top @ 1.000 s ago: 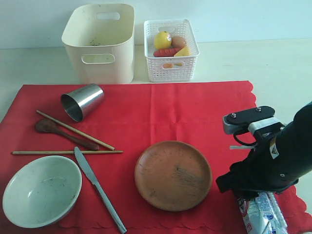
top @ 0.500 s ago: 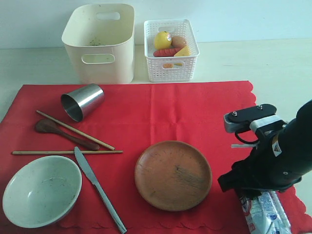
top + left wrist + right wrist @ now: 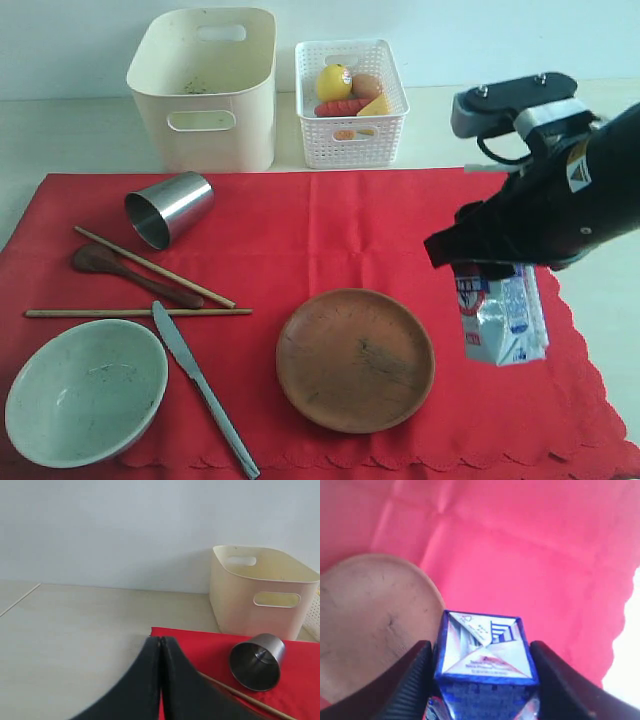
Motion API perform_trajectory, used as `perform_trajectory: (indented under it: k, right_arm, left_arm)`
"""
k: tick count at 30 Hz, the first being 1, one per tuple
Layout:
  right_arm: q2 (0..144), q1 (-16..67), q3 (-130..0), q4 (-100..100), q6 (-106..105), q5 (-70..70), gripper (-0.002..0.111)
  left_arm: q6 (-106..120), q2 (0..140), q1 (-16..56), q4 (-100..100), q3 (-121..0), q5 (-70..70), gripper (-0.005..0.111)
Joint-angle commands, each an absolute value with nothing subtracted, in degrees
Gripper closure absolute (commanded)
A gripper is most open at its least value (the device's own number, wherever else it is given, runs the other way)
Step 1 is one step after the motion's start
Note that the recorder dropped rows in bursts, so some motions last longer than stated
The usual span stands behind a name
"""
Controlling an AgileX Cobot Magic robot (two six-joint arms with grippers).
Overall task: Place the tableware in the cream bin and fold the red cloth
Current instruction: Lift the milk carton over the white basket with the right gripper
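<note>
The red cloth [image 3: 330,230] lies spread flat. On it are a steel cup [image 3: 168,208] on its side, two chopsticks [image 3: 150,266], a dark wooden spoon [image 3: 125,273], a grey knife [image 3: 205,385], a whitish bowl [image 3: 85,390] and a round brown plate [image 3: 355,358]. The cream bin [image 3: 205,85] stands behind the cloth at the left. My right gripper [image 3: 482,652] is shut on a blue-white milk carton [image 3: 500,312], which hangs above the cloth right of the plate [image 3: 370,625]. My left gripper [image 3: 160,639] is shut and empty, near the cloth's corner [image 3: 210,645], with the cup [image 3: 257,661] and the bin [image 3: 262,590] ahead.
A white lattice basket [image 3: 350,100] with toy food stands right of the cream bin. Bare pale tabletop [image 3: 580,130] runs behind and right of the cloth. The right arm [image 3: 560,190] hangs over the cloth's right part.
The right gripper has lifted the milk carton off the cloth's front right corner and carried it up and toward the back. Nothing else has moved.
</note>
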State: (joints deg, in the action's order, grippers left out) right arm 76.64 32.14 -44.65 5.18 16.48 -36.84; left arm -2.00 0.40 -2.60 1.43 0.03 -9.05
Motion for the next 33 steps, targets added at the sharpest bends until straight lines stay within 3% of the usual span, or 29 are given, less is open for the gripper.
perform_trajectory:
  k: [1,14,33]
  right_arm:
    - [76.00,32.36,-49.32,8.09,15.90,-35.95,0.108]
    - [80.74,32.26,-59.32,20.60,17.89,-26.73,0.108]
    - [108.06,25.13,-85.84,26.12,18.67,-20.67,0.108]
  left_arm:
    - [-1.85,0.00,-2.74,1.56,0.00,-8.72,0.106]
    - [-1.85,0.00,-2.74,1.56,0.00,-8.72,0.106]
    - [-1.85,0.00,-2.74,1.56,0.00,-8.72,0.106]
